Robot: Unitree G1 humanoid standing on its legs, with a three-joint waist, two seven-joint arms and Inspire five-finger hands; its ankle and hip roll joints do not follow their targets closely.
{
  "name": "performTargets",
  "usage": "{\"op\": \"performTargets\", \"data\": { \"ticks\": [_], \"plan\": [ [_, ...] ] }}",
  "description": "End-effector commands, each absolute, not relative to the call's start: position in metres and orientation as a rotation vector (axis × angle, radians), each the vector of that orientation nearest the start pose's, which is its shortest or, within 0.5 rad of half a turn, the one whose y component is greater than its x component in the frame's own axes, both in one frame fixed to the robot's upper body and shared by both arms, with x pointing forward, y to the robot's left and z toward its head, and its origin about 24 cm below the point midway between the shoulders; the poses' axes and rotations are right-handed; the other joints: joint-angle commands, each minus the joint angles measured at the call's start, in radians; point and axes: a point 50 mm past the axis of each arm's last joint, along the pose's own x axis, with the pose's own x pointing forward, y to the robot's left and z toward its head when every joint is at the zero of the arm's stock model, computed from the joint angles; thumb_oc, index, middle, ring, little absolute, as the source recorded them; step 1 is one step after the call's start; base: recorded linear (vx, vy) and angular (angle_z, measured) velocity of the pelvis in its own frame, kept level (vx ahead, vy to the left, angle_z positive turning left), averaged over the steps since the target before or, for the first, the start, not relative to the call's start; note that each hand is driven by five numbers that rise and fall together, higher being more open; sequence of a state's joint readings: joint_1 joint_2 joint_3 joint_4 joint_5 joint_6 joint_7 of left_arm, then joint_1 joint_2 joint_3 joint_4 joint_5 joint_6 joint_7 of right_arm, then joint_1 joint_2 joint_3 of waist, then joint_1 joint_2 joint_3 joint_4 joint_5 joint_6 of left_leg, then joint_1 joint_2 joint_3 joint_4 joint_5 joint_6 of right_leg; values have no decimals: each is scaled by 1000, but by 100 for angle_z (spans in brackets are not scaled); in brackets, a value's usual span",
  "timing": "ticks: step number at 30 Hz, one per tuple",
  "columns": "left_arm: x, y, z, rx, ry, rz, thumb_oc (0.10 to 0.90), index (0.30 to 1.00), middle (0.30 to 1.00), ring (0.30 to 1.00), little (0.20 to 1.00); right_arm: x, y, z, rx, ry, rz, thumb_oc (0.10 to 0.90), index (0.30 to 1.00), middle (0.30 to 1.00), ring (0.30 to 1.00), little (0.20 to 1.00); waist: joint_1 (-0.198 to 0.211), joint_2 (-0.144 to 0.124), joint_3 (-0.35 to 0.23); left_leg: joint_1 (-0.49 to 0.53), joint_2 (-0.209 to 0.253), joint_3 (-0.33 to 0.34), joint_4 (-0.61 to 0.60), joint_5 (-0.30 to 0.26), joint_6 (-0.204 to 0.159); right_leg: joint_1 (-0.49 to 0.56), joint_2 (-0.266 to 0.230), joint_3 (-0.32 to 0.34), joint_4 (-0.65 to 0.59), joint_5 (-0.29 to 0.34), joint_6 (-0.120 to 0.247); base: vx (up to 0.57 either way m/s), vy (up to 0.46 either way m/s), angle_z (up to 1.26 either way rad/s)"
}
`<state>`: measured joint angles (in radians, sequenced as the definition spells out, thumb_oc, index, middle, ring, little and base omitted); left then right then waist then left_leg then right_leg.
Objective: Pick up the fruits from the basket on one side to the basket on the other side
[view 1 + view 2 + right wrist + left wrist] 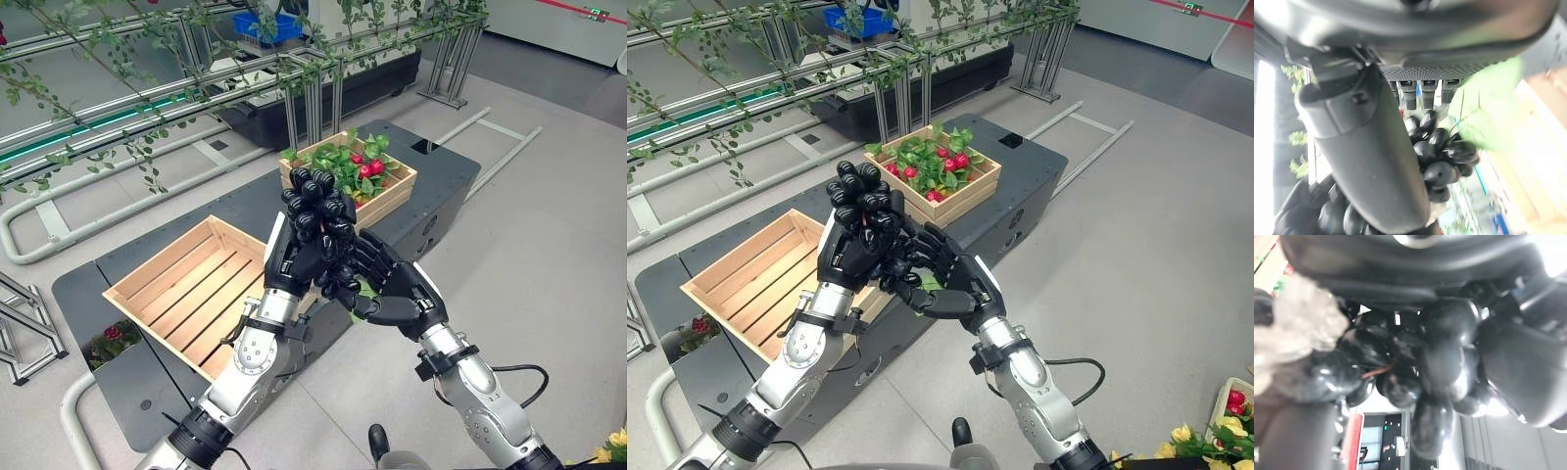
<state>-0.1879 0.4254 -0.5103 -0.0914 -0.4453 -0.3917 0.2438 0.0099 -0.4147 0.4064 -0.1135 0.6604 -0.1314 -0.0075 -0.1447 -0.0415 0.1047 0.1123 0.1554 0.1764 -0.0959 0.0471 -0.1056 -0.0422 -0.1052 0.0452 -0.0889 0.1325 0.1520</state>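
Bunch of black grapes: just above frame centre in the left eye view, held up in the air between the 2 crates. Glossy dark berries show close up in both wrist views. A green leaf sits on the bunch in the right wrist view; a bit of green also shows between the hands in the head views.

Left hand: comes up from the lower left, palm toward the bunch, fingers curled against the grapes from the left side. In its own wrist view the berries lie right against the dark fingers.

Right hand: comes in from the lower right, fingers spread open beside the lower part of the bunch on the right, touching the left hand's fingers.

Full crate: wooden, upper centre of the frame, on the far end of the dark platform. Holds green leaves and red fruits.

Bare crate: wooden slatted, left of centre, on the near end of the same platform, just left of the left forearm.

Background: metal frame rails with leafy vines run across the upper left.

Lower right corner, right eye view: yellow flowers and a small box of red fruit on the floor.
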Motion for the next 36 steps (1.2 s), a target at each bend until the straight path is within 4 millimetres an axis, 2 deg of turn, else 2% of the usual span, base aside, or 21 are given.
{"op": "performTargets", "data": {
  "ticks": [1,3,9,19,20,21,22,28,29,30,31,36],
  "plan": [
    [236,91,189,-314,-869,-476,400,300,300,300,300,247,-131,73,210,-110,332,800,900,900,900,900,10,25,-48,-17,10,-25,9,-57,45,52,35,-18,2,-76,-33,0,0,0],
    [234,86,190,-326,-865,-518,400,300,300,300,300,247,-128,68,202,-71,350,800,900,900,900,900,10,24,-48,-16,10,-23,9,-57,44,52,34,-19,2,-76,-33,0,0,0],
    [231,76,185,-346,-814,-621,400,300,300,300,300,248,-125,68,213,-73,360,800,900,900,900,900,14,20,-45,-12,14,-20,9,-56,43,58,34,-22,2,-77,-34,0,0,0],
    [230,73,180,-368,-777,-688,400,300,300,300,300,247,-125,64,177,-62,370,800,900,900,900,900,12,22,-46,-12,14,-16,9,-57,46,55,34,-18,2,-78,-34,0,0,0],
    [230,72,180,-367,-774,-697,400,300,300,300,300,247,-125,65,174,-64,372,725,787,787,787,787,12,22,-45,-12,14,-17,9,-57,46,56,34,-18,2,-77,-34,0,0,0],
    [229,70,179,-365,-767,-708,400,300,300,300,300,247,-125,65,175,-68,371,455,382,382,382,382,13,21,-44,-13,13,-18,9,-57,46,56,34,-19,2,-77,-34,0,0,0],
    [229,69,179,-361,-761,-713,400,300,300,300,300,248,-125,66,178,-71,366,400,300,300,300,300,14,21,-44,-13,12,-20,9,-57,47,56,34,-19,2,-77,-34,0,0,0],
    [231,68,175,-349,-746,-706,400,300,300,300,300,250,-127,68,180,-88,351,400,300,300,300,300,14,23,-46,-16,11,-23,9,-56,47,55,32,-20,2,-78,-35,0,0,0],
    [230,68,175,-347,-747,-702,400,300,300,300,300,250,-127,69,181,-90,350,420,331,331,331,331,14,23,-46,-15,11,-24,9,-56,47,55,33,-19,2,-78,-35,0,0,0],
    [230,69,175,-346,-748,-696,400,300,300,300,300,249,-127,70,182,-93,349,656,684,684,684,684,13,23,-46,-15,12,-23,9,-57,47,56,33,-19,2,-78,-35,0,0,0],
    [230,70,175,-344,-748,-689,400,300,300,300,300,249,-128,71,181,-97,346,800,900,900,900,900,12,23,-45,-14,12,-22,9,-57,47,56,33,-19,2,-78,-34,0,0,0],
    [232,76,178,-314,-786,-620,400,300,300,300,300,249,-131,77,175,-135,345,800,900,900,900,900,14,22,-43,-14,12,-24,9,-56,47,57,34,-20,2,-78,-35,0,0,0]
  ]
}}
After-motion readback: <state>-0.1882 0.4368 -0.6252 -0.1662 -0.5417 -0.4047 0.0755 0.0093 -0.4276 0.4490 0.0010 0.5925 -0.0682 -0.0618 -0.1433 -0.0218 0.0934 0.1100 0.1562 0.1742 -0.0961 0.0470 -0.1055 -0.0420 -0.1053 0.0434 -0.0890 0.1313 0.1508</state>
